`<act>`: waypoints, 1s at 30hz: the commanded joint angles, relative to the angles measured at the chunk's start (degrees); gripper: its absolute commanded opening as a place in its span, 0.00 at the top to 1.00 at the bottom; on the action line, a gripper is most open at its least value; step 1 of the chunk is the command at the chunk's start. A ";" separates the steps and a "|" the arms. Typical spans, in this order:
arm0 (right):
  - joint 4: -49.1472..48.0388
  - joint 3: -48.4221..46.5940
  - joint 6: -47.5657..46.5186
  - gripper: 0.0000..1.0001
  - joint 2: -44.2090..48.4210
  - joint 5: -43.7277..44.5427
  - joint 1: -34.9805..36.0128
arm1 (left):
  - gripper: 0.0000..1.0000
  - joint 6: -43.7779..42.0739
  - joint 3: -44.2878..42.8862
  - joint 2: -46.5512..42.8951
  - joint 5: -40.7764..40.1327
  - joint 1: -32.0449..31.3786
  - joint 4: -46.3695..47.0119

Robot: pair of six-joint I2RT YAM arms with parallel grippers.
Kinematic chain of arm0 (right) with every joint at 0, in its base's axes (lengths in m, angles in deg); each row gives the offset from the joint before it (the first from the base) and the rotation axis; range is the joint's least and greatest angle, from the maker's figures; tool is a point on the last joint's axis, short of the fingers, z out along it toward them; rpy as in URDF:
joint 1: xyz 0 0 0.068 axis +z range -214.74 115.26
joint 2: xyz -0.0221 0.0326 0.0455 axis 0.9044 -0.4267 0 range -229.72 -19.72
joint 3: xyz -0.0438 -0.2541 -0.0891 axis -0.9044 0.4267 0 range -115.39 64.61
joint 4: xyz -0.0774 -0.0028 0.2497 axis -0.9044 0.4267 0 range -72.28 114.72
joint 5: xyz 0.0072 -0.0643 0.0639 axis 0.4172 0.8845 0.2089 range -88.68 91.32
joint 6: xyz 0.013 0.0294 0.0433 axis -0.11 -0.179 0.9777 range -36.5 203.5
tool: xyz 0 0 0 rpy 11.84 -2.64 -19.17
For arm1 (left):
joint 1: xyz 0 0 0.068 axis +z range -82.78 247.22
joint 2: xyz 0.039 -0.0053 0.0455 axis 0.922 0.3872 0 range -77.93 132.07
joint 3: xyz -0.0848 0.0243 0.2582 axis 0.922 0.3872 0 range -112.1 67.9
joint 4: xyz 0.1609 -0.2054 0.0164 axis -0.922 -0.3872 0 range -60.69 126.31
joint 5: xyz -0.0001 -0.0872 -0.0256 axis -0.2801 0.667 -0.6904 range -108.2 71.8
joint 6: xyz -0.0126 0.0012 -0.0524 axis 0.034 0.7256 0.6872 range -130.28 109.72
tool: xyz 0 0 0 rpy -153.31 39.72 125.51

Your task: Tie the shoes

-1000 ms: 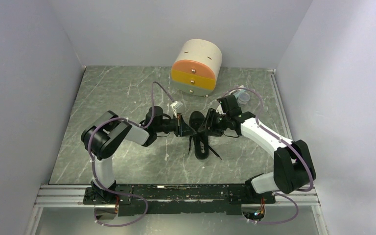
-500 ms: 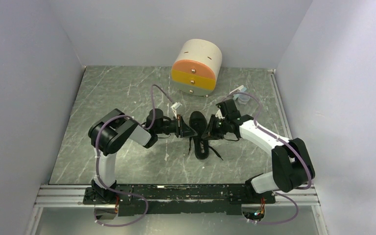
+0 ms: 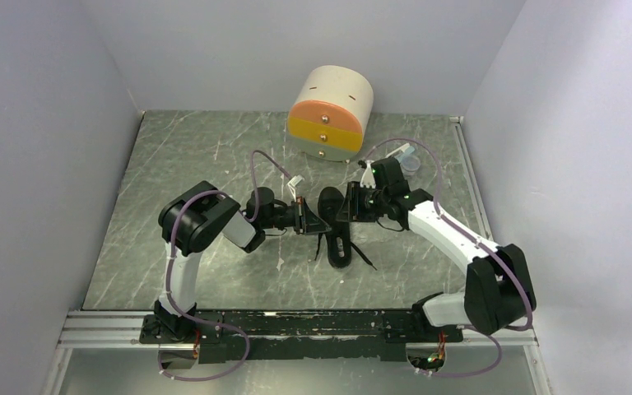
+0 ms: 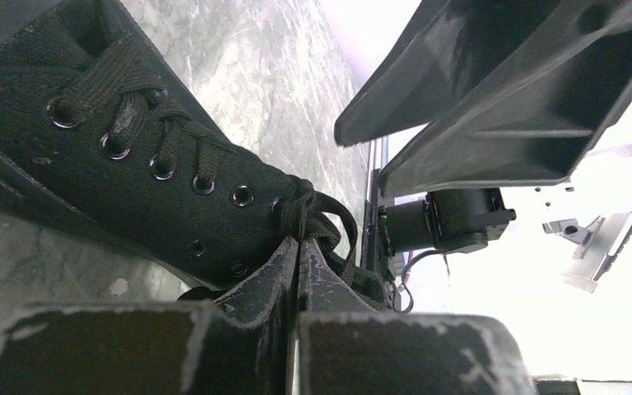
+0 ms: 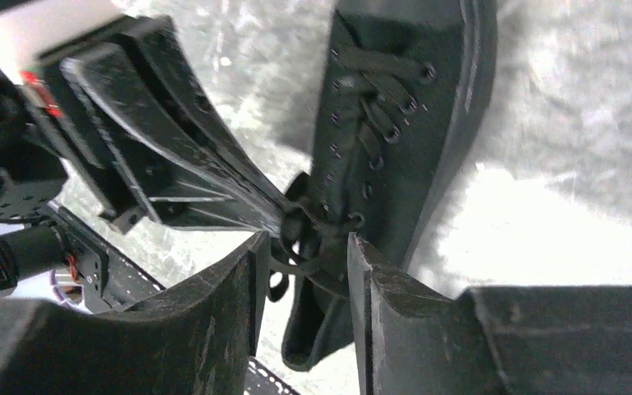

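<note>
tabletop [image 3: 189,156] veined grey, pale walls [image 3: 214,49], left tool [image 4: 299,255] pinching laces [image 4: 314,216], right tool [image 5: 306,247] parted

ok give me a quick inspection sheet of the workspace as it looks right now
surface: dark green marbled table, pale scuff streaks
job's things: one black shoe lying mid-table, laces bunched in a knot at the top eyelets, loose ends trailing
clutter: round drawer box at the back, orange and yellow fronts; small clear container to its right
grippers: left end effector shut, tips at the lace knot, a pinched strand not confirmed; right end effector open, jaws either side of the lace loop
cables: purple cables looping off both arms, clear of the shoe
surroundings: plain pale walls on three sides, metal rail at the near edge
</note>
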 commanded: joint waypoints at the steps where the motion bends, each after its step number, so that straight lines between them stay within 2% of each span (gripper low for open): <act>1: -3.85 -2.11 -5.38 0.57 0.17 -3.51 -0.03 | 0.95 2.27 -0.04 0.65 2.00 0.32 10.64; 4: -6.47 -1.62 -4.94 0.61 -1.35 -7.97 0.03 | 0.95 2.12 -0.26 0.88 2.08 0.40 10.32; 8: -6.80 -1.99 -6.28 0.76 -3.09 -8.85 0.04 | 0.95 2.16 -0.36 0.58 1.88 0.49 10.35; 12: -5.92 -2.21 -7.40 0.83 -4.02 -9.41 0.14 | 0.95 2.59 -0.53 0.76 1.84 0.73 10.61; 30: -6.93 -0.51 -6.48 0.79 -6.48 -10.58 1.51 | 0.95 2.47 -0.44 0.32 1.87 1.20 10.64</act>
